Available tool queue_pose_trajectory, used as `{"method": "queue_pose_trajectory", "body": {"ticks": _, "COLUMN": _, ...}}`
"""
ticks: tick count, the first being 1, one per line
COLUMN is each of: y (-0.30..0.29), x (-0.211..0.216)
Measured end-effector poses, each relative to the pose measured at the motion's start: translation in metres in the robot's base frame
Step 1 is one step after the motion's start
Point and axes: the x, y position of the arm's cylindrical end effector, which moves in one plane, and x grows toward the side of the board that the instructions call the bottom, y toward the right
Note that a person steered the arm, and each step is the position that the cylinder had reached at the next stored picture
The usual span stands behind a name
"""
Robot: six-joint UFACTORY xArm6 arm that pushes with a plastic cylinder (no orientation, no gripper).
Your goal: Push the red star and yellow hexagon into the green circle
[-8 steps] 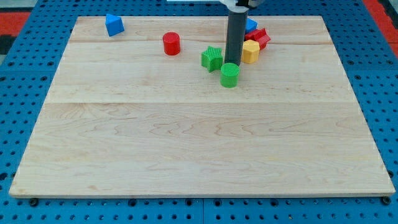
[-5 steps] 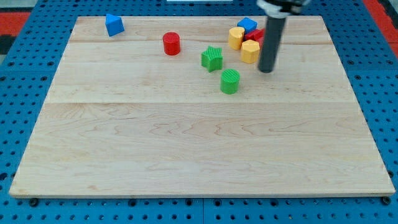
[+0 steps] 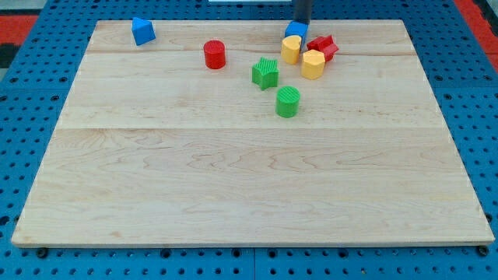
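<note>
While my tip (image 3: 302,22) sits at the far edge behind the blue block (image 3: 295,30), red star (image 3: 322,47) and yellow hexagon (image 3: 313,64) remain far right, apart from green circle (image 3: 288,102). No pincer fitted. Both pushes outstanding.

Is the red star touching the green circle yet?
No. The red star sits apart from the green circle, beside the yellow hexagon.

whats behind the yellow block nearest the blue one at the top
Behind that yellow block sits a blue block, partly covered by it. My tip is at the blue block's far edge.
</note>
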Motion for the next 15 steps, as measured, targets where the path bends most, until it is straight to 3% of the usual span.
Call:
{"method": "queue_pose_trajectory", "body": {"ticks": 1, "y": -0.007, "x": 0.013}}
{"method": "queue_pose_trajectory", "body": {"ticks": 4, "y": 0.087, "x": 0.036}}
{"method": "queue_pose_trajectory", "body": {"ticks": 8, "y": 0.096, "x": 0.102}}
{"method": "queue_pose_trajectory", "body": {"ticks": 10, "y": 0.045, "x": 0.033}}
{"method": "queue_pose_trajectory", "body": {"ticks": 11, "y": 0.011, "x": 0.027}}
{"method": "queue_pose_trajectory", "body": {"ticks": 13, "y": 0.049, "x": 0.058}}
{"method": "queue_pose_trajectory", "body": {"ticks": 15, "y": 0.026, "x": 0.071}}
